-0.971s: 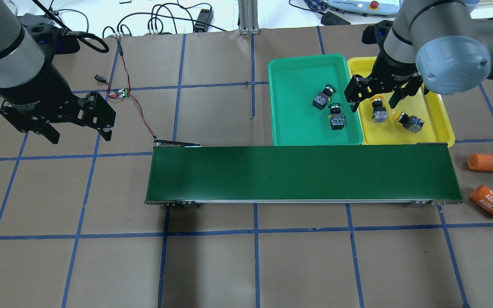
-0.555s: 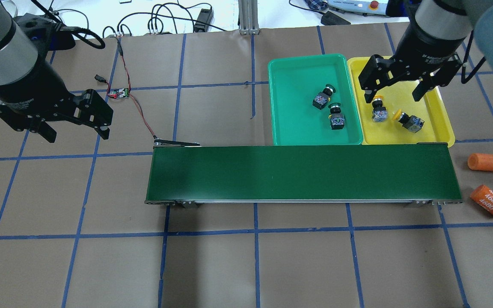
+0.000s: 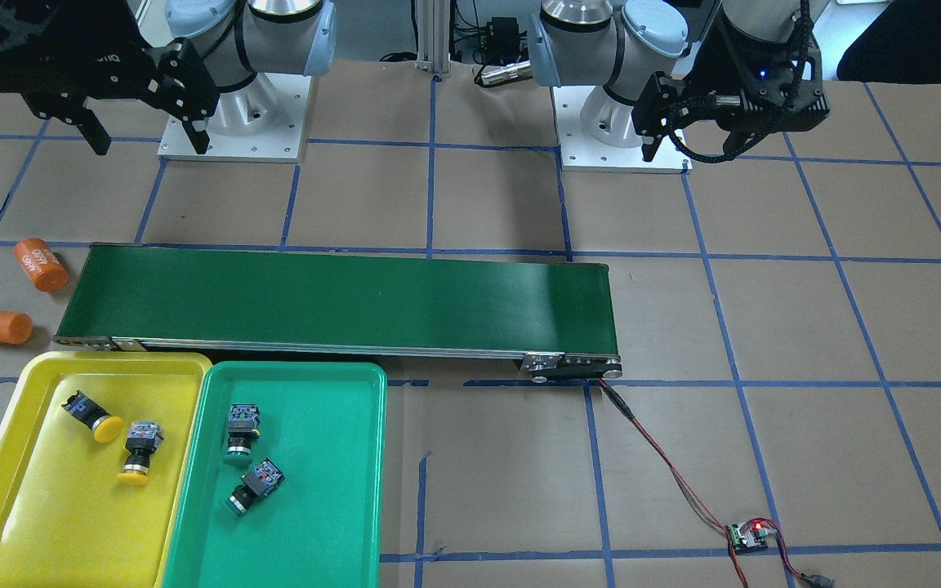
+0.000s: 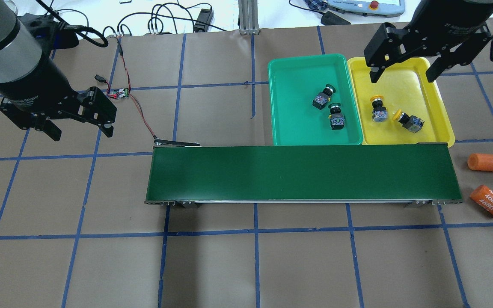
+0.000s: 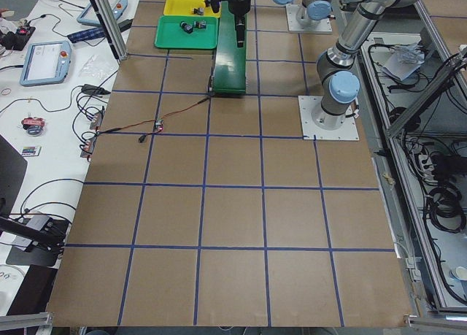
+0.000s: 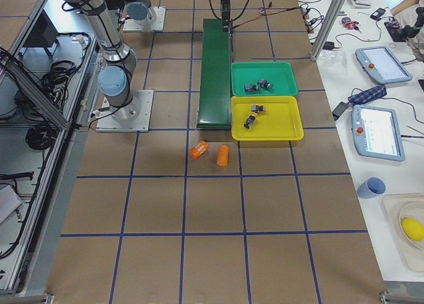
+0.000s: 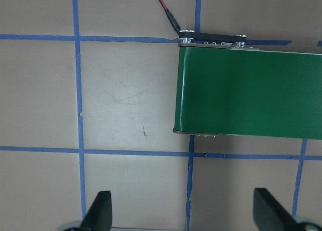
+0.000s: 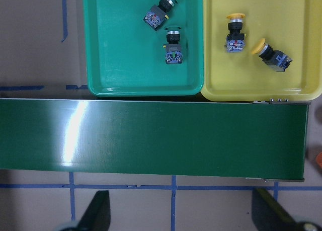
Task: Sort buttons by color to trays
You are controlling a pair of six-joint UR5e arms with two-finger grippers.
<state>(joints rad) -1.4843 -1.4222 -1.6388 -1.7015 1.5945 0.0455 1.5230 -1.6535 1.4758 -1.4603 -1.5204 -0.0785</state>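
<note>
Overhead: the green tray (image 4: 298,124) and the yellow tray (image 4: 400,132) are set side by side, touching, against the far edge of the belt (image 4: 302,173) at its right end. In the green tray the far green button (image 4: 324,96) and the near green button (image 4: 336,116) are laid close together. In the yellow tray the left yellow button (image 4: 378,109) and the right yellow button (image 4: 409,119) are laid near each other. Two orange cylinders (image 4: 488,162) are left on the table right of the belt. The right gripper (image 4: 403,78) is spread wide and empty, and is seen across the yellow tray's far end. The left gripper (image 4: 81,133), also wide and empty, is hung over the table left of the belt, near a small board (image 4: 120,93).

Front-facing: two buttons are again seen in each tray, by colour. Both grippers are held high near the bases. The right one's fingers are parted widely, while the left one's are partly hidden.

Left side: the trays are seen small at the far end. Dark specks are made out in the green tray.

Right side: two buttons are shown in each tray, with the cylinders nearer the camera.

Left wrist: the belt's left end and a red wire (image 7: 163,7) are framed. The fingertips (image 7: 99,211) are set wide, with nothing between.

Right wrist: both trays and all four buttons are shown beyond the belt. The fingertips (image 8: 98,211) are wide apart and empty.
</note>
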